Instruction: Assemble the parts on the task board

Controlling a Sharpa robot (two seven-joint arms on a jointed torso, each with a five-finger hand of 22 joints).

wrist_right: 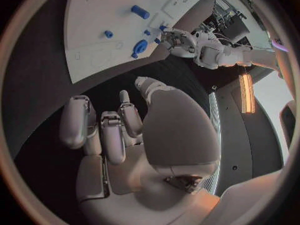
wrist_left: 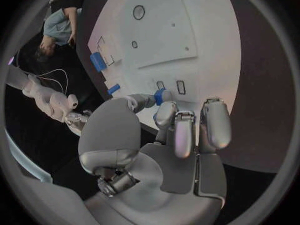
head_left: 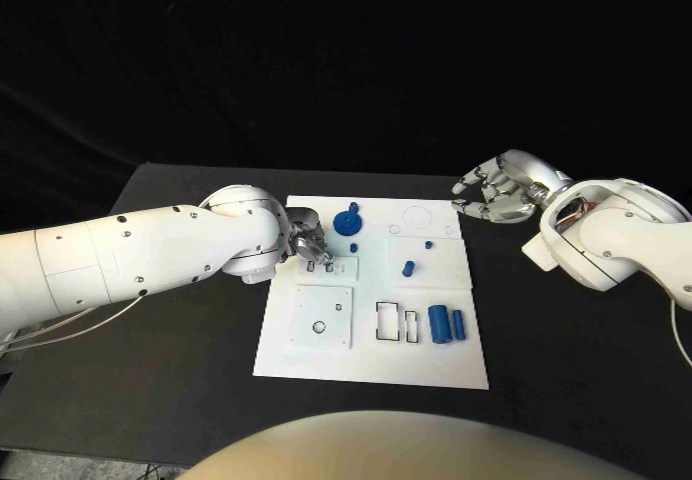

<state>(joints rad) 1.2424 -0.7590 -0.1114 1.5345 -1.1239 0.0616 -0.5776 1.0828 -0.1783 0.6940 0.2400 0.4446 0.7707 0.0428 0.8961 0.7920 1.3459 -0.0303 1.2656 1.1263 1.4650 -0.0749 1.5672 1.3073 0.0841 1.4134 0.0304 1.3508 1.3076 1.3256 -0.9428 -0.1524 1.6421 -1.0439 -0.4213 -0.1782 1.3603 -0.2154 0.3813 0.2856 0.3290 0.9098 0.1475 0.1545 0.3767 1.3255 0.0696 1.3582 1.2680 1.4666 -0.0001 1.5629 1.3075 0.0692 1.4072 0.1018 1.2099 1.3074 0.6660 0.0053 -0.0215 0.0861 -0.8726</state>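
The white rectangular task board [head_left: 372, 330] lies flat at the centre of the black bench [head_left: 173, 330], its long side running from the upper middle of the head frame toward the lower middle.

Left arm: it enters from the left edge of the head frame and bends at the wrist toward the board's upper left corner. The left robot hand [head_left: 307, 247] sits over the board's left margin, fingers pointing down and drawn together. In the left wrist view its fingertips [wrist_left: 165, 110] close around a small blue part [wrist_left: 160, 96] just above two small rectangular slots [wrist_left: 180, 87] in the board.

Right arm: it enters from the right edge of the head frame, with the forearm angled toward the upper left. The right robot hand [head_left: 495, 188] hangs above the bare bench just beyond the board's upper right corner, clear of the board. Its fingers are curled inward with nothing between them.

Parts on the board, head view:
- a blue round disc-shaped part [head_left: 348, 221] near the upper left, just beside the left robot hand;
- a small blue peg [head_left: 408, 267] at the middle;
- two blue cylinders [head_left: 449, 325] side by side at the lower right, next to rectangular outlines [head_left: 389, 321].
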